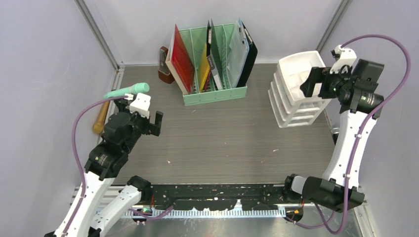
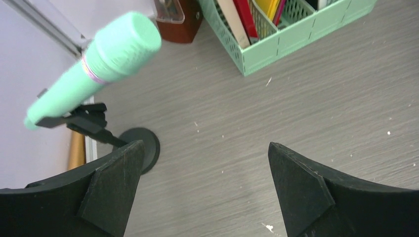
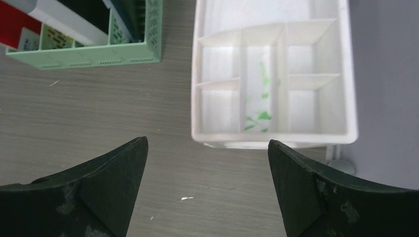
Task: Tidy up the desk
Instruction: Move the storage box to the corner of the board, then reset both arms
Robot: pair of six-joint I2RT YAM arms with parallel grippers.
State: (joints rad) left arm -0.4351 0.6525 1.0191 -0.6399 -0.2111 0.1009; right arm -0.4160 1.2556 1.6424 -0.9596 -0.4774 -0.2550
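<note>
L gripper point(image 1: 155, 123) and R gripper point(image 1: 307, 83) both jaws apart, empty; desk point(image 1: 222, 143) looks near tidy, so advise R lifts straight clear of tray point(image 3: 348, 89) rim, L steers off mic point(image 2: 106, 52).

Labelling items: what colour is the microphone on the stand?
The microphone is mint green; clearest in the left wrist view.

One rack point(image 1: 215, 95), one organiser point(image 1: 295, 107), one microphone point(image 1: 129, 90)

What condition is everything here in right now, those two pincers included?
Left pincer: open, empty.
Right pincer: open, empty.
Microphone: clipped on its stand, tilted.
File rack: upright, filled with folders.
Drawer unit: top tray bare except green flecks.
</note>
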